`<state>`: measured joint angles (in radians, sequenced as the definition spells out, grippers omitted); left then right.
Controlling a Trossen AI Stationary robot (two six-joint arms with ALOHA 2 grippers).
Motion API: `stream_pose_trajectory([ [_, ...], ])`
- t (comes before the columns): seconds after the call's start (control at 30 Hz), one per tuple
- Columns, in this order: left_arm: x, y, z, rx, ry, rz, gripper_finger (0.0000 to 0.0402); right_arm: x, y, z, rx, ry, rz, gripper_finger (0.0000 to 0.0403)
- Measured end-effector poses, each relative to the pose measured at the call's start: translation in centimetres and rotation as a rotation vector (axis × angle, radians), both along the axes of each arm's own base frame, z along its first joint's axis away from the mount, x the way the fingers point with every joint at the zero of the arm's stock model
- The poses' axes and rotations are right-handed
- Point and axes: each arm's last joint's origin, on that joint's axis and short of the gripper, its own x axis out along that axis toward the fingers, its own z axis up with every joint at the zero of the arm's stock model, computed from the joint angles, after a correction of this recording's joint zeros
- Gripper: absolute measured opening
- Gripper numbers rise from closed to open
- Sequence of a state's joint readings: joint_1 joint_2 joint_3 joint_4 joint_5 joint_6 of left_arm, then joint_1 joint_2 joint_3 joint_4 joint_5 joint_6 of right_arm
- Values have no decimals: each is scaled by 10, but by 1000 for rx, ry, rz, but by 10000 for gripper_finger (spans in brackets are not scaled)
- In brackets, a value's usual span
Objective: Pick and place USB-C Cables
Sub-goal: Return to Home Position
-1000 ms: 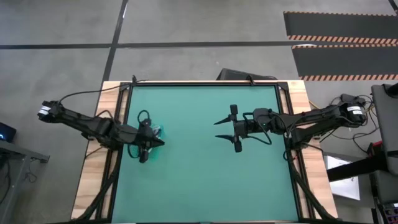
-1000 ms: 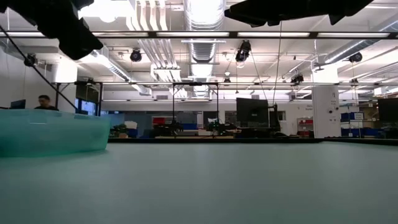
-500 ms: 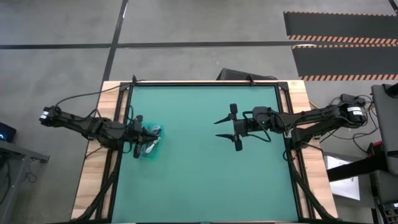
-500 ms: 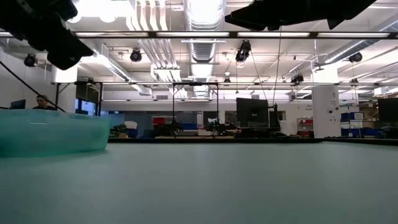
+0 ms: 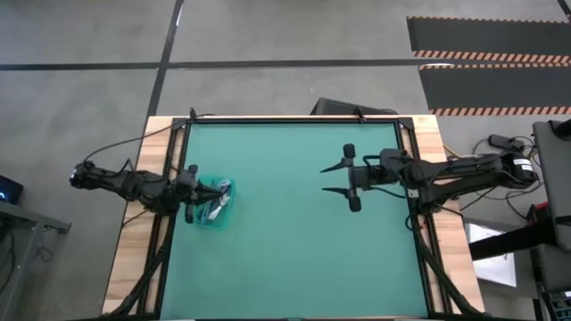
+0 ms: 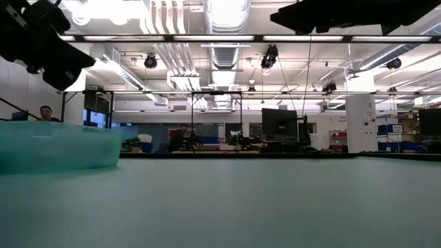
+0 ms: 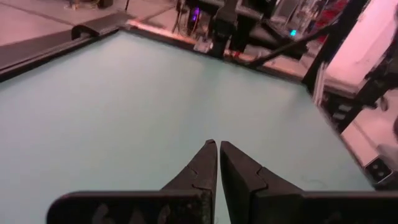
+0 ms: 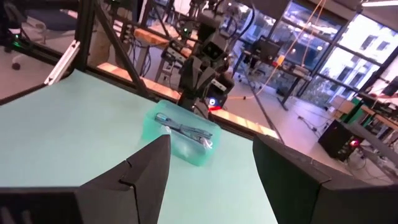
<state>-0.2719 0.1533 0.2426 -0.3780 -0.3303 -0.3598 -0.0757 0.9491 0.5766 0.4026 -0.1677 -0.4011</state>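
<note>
At the table's (image 5: 134,259) left side, the clear teal tub (image 5: 215,222) held the USB-C cables (image 8: 186,132). A tangle of bundles lay inside it, though how many could not be counted. No cable showed on the green mat (image 5: 294,259), so the placing looked finished, with only the arms' retreat left to do. The left gripper (image 7: 216,144) hung at the tub's outer edge, its fingers pressed together on nothing. Well apart, toward the mat's right side, the right gripper (image 5: 324,179) hovered above bare mat. Its fingers were spread wide, empty and touching nothing.
</note>
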Motion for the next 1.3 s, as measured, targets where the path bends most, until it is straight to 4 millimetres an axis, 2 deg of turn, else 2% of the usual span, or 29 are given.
stream_pose_trajectory([
  [0.3, -7, 2, -16, -13, -62, -1, 4, -33, 1, -1, -5, -72, -9, 221],
  [0.53, -3, 1, -32, 4, -8, 15, 4, -47, -3, -7, -4, -115, -38, 221],
  [0.9, -1, 1, -29, 39, -51, 3, 4, -79, -15, -18, 25, -190, -144, 221],
  [1.3, -1, 1, -29, 39, -55, 2, 4, -125, -9, -22, 0, -398, -170, 221],
])
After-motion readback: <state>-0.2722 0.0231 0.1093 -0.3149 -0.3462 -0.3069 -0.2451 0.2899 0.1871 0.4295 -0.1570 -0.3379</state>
